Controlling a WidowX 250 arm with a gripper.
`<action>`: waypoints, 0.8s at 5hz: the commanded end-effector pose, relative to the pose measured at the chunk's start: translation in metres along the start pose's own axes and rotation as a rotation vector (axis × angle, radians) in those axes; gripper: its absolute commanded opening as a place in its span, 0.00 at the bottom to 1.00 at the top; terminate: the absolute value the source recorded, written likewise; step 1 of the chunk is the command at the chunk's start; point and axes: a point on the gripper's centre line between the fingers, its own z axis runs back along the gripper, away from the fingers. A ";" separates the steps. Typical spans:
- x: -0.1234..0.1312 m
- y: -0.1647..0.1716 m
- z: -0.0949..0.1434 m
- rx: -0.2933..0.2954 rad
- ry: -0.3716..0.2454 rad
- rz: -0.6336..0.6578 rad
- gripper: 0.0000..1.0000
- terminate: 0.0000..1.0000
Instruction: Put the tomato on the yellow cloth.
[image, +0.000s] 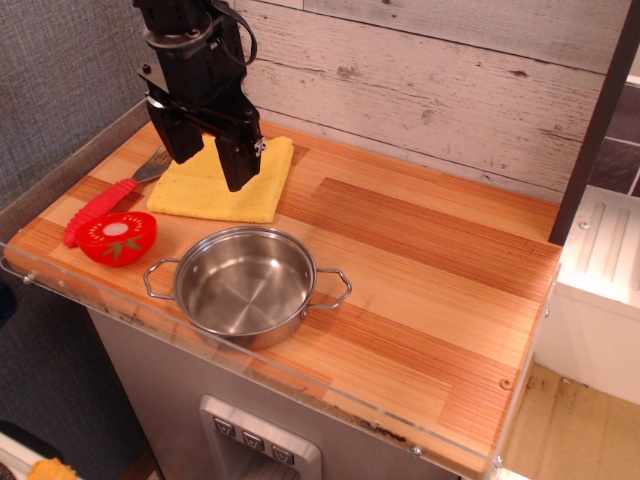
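Well below the open gripper (211, 158), tomato (119, 237) lies untouched.

Wide bare stretch of wooden counter (430, 260) at right and centre, open from above. Crowded at left: steel pot (247, 285) near the front edge, handles sticking out to either side. Just left of pot, tomato (118, 237) lying cut face up, red-handled fork (105, 203) touching its far side. Narrow gap between tomato and pot handle. Beyond, yellow cloth (225, 180), partly covered by open gripper (210, 160) hanging over it. Plank wall close behind cloth; grey wall hemming in left side.
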 end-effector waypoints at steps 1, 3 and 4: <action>0.000 0.000 0.000 0.000 0.000 0.000 1.00 0.00; -0.049 0.027 0.014 0.036 0.004 0.070 1.00 0.00; -0.064 0.034 0.020 0.044 0.002 0.090 1.00 0.00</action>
